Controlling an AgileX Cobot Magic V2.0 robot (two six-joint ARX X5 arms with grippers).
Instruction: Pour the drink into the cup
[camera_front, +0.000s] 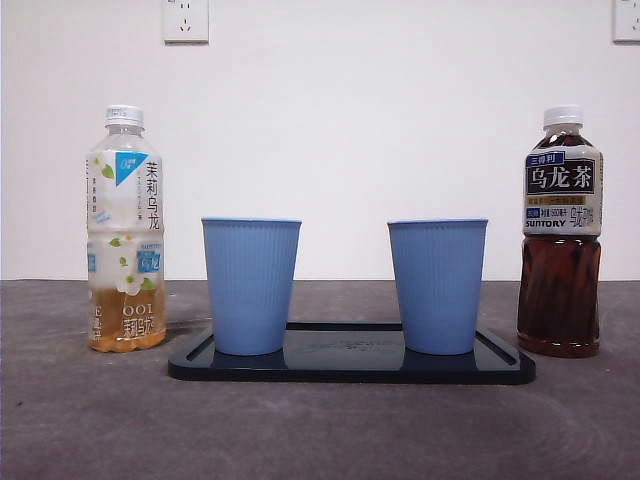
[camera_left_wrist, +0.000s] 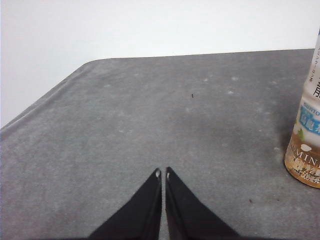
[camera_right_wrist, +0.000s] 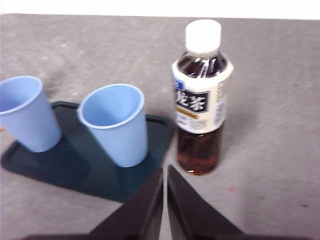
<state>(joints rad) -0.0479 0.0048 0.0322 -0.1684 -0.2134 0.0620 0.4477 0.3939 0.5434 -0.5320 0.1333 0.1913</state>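
Observation:
Two blue ribbed cups stand upright on a dark tray (camera_front: 350, 368): the left cup (camera_front: 250, 285) and the right cup (camera_front: 437, 285). A dark oolong tea bottle (camera_front: 560, 235) with a white cap stands right of the tray. A pale jasmine tea bottle (camera_front: 125, 230), nearly empty, stands left of it. In the right wrist view my right gripper (camera_right_wrist: 165, 170) is shut and empty, hovering a short way before the dark bottle (camera_right_wrist: 201, 97) and the nearer cup (camera_right_wrist: 116, 125). My left gripper (camera_left_wrist: 162, 173) is shut over bare table, with the pale bottle (camera_left_wrist: 306, 135) off to its side.
The table is covered in grey cloth (camera_front: 320, 430). A white wall with two power sockets (camera_front: 185, 20) rises behind it. In the left wrist view the table's rounded far corner (camera_left_wrist: 87, 65) shows. Neither arm appears in the front view.

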